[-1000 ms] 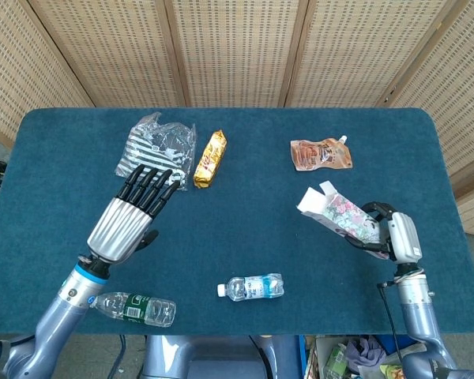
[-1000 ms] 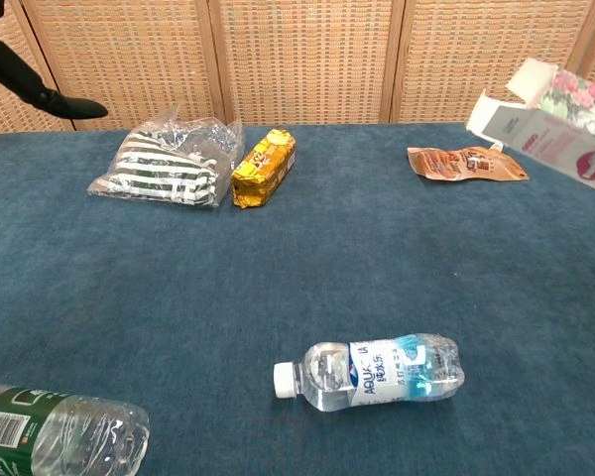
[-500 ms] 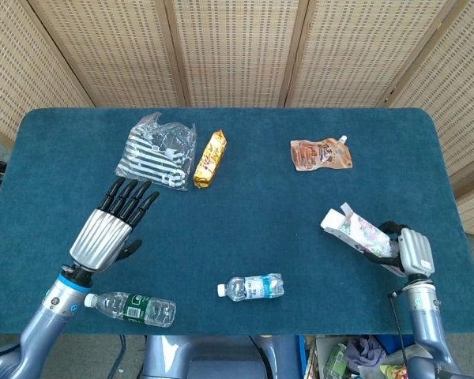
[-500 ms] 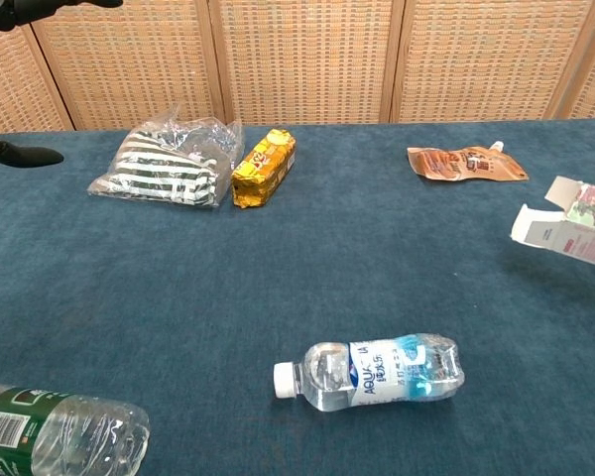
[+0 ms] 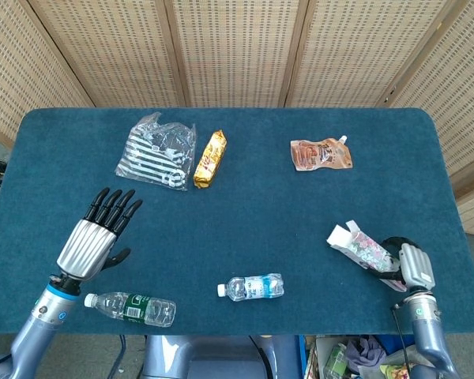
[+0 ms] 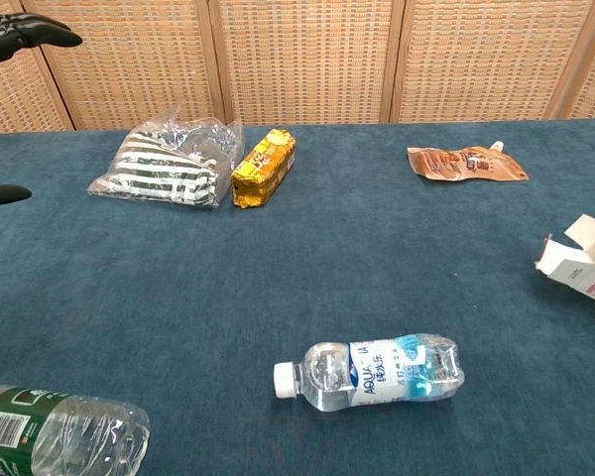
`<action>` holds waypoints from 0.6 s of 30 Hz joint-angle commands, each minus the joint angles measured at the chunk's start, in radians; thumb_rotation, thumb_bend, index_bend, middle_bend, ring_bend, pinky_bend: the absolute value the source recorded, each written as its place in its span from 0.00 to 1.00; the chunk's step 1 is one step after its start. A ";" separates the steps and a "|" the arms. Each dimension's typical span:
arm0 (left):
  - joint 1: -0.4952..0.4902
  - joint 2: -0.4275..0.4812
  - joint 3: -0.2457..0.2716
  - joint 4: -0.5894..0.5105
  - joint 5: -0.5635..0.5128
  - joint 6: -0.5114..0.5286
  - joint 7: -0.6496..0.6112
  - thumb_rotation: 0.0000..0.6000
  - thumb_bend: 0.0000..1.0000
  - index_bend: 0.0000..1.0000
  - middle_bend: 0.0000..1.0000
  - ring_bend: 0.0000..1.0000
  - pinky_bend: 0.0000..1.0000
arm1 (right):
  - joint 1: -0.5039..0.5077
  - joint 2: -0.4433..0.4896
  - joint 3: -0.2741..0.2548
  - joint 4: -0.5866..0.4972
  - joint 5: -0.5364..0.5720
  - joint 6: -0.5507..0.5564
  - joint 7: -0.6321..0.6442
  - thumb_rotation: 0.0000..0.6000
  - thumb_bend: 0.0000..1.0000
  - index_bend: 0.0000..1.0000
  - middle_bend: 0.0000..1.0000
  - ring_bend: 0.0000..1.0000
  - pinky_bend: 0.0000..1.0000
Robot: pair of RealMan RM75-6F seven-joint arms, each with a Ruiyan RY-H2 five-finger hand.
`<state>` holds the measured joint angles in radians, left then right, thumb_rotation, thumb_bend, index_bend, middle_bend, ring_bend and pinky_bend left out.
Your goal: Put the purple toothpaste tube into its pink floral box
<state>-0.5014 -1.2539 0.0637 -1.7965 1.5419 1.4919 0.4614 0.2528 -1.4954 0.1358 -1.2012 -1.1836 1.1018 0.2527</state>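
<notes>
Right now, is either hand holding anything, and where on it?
The right hand grips the pink floral box at its closed end, its open flaps pointing away. The left hand holds nothing, fingers spread.

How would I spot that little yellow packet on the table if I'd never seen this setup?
Look at the far left part of the blue table, where a crinkled clear bag of black-and-white striped fabric lies. The yellow snack packet lies right beside that bag, on the side nearer the table's middle. It is the only yellow thing there, shiny and narrow.
</notes>
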 commanded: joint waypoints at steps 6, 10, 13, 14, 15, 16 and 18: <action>0.038 -0.012 -0.008 0.031 0.023 -0.002 -0.044 1.00 0.21 0.00 0.00 0.00 0.00 | -0.008 0.004 -0.016 0.008 -0.021 -0.039 0.046 1.00 0.00 0.25 0.02 0.00 0.00; 0.054 -0.006 -0.016 0.035 0.031 -0.002 -0.066 1.00 0.21 0.00 0.00 0.00 0.00 | -0.018 0.017 -0.018 0.002 -0.054 -0.020 0.090 1.00 0.00 0.14 0.00 0.00 0.00; 0.067 0.002 -0.019 0.033 0.032 -0.003 -0.081 1.00 0.21 0.00 0.00 0.00 0.00 | -0.026 0.029 -0.019 -0.015 -0.086 0.008 0.125 1.00 0.00 0.10 0.00 0.00 0.00; 0.073 0.006 -0.019 0.032 0.032 -0.002 -0.085 1.00 0.21 0.00 0.00 0.00 0.00 | -0.030 0.036 -0.018 -0.027 -0.101 0.025 0.140 1.00 0.01 0.10 0.00 0.00 0.00; 0.079 0.010 -0.019 0.031 0.030 -0.001 -0.085 1.00 0.21 0.00 0.00 0.00 0.00 | -0.035 0.042 -0.018 -0.037 -0.120 0.050 0.150 1.00 0.01 0.09 0.00 0.00 0.00; 0.084 0.012 -0.019 0.029 0.029 0.000 -0.084 1.00 0.21 0.00 0.00 0.00 0.00 | -0.039 0.046 -0.018 -0.043 -0.133 0.069 0.153 1.00 0.01 0.09 0.00 0.00 0.00; 0.107 0.022 -0.015 0.022 0.021 0.010 -0.063 1.00 0.21 0.00 0.00 0.00 0.00 | -0.054 0.057 -0.021 -0.061 -0.186 0.152 0.139 1.00 0.00 0.08 0.00 0.00 0.00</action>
<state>-0.4065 -1.2384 0.0466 -1.7694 1.5680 1.4961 0.3868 0.2168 -1.4554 0.1172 -1.2369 -1.3154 1.1784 0.3938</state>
